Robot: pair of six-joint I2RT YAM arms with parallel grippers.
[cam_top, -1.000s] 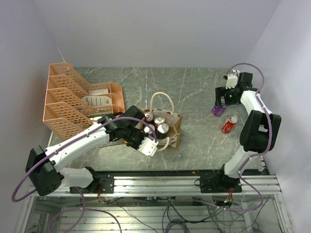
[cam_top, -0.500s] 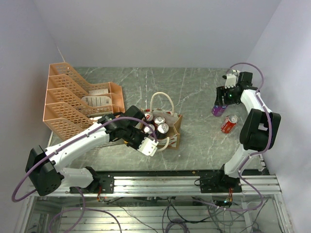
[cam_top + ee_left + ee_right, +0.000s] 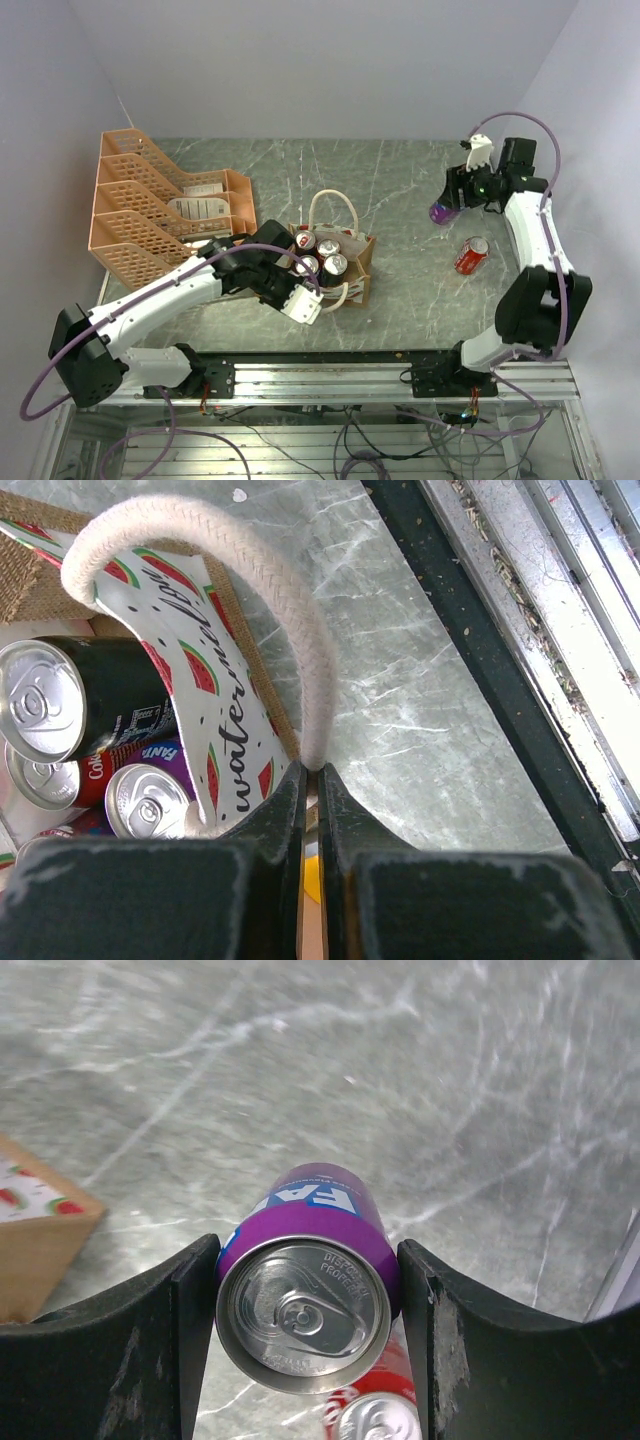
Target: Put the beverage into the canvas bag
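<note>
Clamping one purple beverage can side-on between the two fingers of the right hand; pull-tab end facing the wrist camera; can held clear of the worktop, at the far right, well apart from the canvas bag.

Pinching one white rope handle of that bag with the left hand; both fingers pressed together, rope caught between the tips; held handle on the near side of the bag, arching up over the watermelon-printed panel; second handle standing in a loop on the far side; two handles in total.

Standing upright near the middle of the worktop: one bag, mouth open; cans inside, upright and packed side by side; four tops countable in the left wrist view, one on a black can, one on a red can, one on a purple can, one cut off at the picture edge; exact total not certain from the top view.

Standing upright on the worktop, on the right, near the held can: one red can.

Standing at the left rear: one orange mesh rack, just beside the bag but apart from it.
</note>
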